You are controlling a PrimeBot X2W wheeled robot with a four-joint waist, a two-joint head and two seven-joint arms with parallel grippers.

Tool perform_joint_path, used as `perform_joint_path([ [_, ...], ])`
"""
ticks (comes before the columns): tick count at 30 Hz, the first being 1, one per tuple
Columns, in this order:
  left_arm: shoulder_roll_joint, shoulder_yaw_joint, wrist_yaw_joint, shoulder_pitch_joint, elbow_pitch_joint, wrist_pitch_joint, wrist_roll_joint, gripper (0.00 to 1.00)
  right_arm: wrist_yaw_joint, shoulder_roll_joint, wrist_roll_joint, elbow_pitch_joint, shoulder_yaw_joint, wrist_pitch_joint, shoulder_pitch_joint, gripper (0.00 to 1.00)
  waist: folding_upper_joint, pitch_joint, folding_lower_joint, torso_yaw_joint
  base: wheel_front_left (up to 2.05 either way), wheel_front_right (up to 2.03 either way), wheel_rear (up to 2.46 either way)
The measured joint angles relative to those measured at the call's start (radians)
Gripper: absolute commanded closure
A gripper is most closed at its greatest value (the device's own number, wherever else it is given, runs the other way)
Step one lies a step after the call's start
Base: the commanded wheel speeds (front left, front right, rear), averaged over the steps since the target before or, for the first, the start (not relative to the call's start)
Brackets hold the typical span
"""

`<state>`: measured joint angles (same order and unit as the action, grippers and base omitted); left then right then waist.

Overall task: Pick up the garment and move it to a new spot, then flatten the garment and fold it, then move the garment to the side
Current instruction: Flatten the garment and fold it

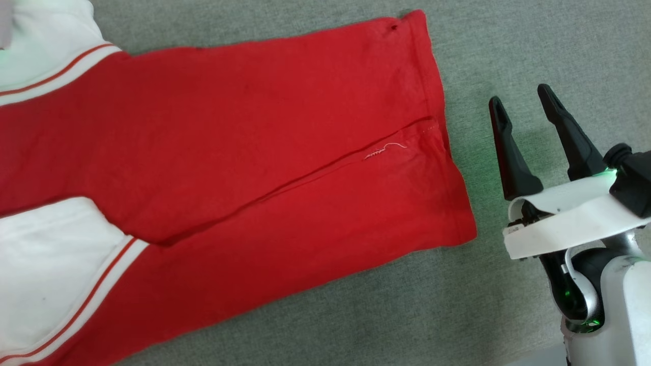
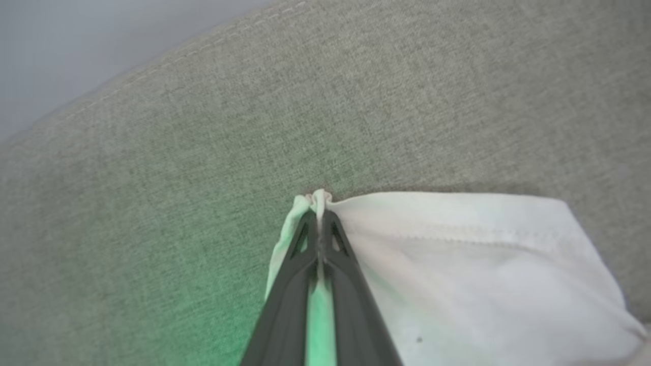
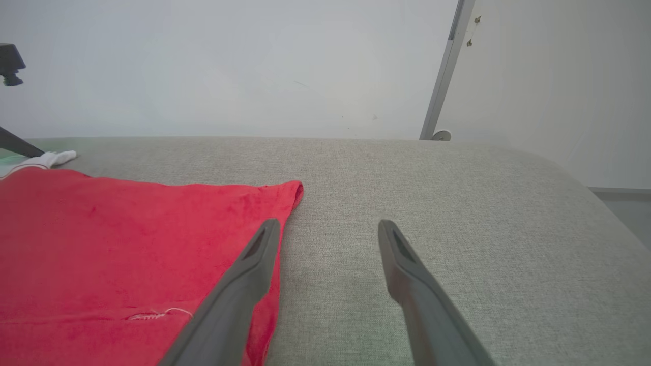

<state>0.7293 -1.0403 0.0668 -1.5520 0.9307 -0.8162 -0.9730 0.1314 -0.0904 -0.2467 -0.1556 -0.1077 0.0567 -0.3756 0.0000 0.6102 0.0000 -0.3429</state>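
Observation:
The garment (image 1: 244,152) lies spread on the grey surface, red body with a long fold crease and white sleeves with red stripes at the left. In the left wrist view my left gripper (image 2: 319,216) is shut on the pinched corner of a white sleeve of the garment (image 2: 457,264). My right gripper (image 1: 521,101) stands open just right of the garment's hem, nothing between its fingers. In the right wrist view the right gripper (image 3: 328,226) hovers over bare fabric, its left finger overlapping the garment's red edge (image 3: 127,244).
The grey upholstered surface (image 1: 508,46) extends around the garment, with bare room to the right and front. A pale wall and a metal post (image 3: 445,71) stand behind the surface's far edge. Part of my dark left gripper shows at far left.

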Motion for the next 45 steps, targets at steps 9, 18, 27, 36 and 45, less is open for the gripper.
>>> perform_joint_path([
  [9, -0.026, 0.006, 0.004, -0.008, 0.025, 0.018, -0.013, 1.00, 0.000, -0.021, -0.065, -0.023, -0.048, 0.152, -0.069, 0.00, 0.0000, 0.008, 0.0000, 0.014, 0.00, 0.00, 0.00],
  [18, -0.074, 0.002, 0.012, -0.029, 0.046, 0.044, -0.011, 1.00, 0.000, -0.053, -0.097, 0.128, -0.067, 0.478, -0.342, 0.00, 0.0000, 0.019, 0.0000, 0.046, 0.00, 0.00, 0.00],
  [27, -0.116, -0.003, 0.026, -0.050, 0.065, 0.074, -0.011, 1.00, 0.000, -0.031, -0.142, 0.423, -0.089, 0.709, -0.566, 0.00, 0.0000, 0.031, 0.0000, 0.081, 0.00, 0.00, 0.00],
  [36, -0.138, -0.004, 0.036, -0.046, 0.086, 0.144, -0.012, 1.00, 0.000, -0.037, -0.192, 0.541, -0.129, 0.782, -0.644, 1.00, 0.0000, 0.022, 0.0000, 0.098, 0.00, 0.00, 0.00],
  [45, -0.171, -0.023, 0.052, -0.026, 0.062, 0.176, -0.015, 1.00, 0.000, -0.123, -0.195, 0.514, -0.147, 0.704, -0.613, 1.00, 0.0000, -0.027, 0.0000, 0.150, 0.00, 0.00, 0.00],
])
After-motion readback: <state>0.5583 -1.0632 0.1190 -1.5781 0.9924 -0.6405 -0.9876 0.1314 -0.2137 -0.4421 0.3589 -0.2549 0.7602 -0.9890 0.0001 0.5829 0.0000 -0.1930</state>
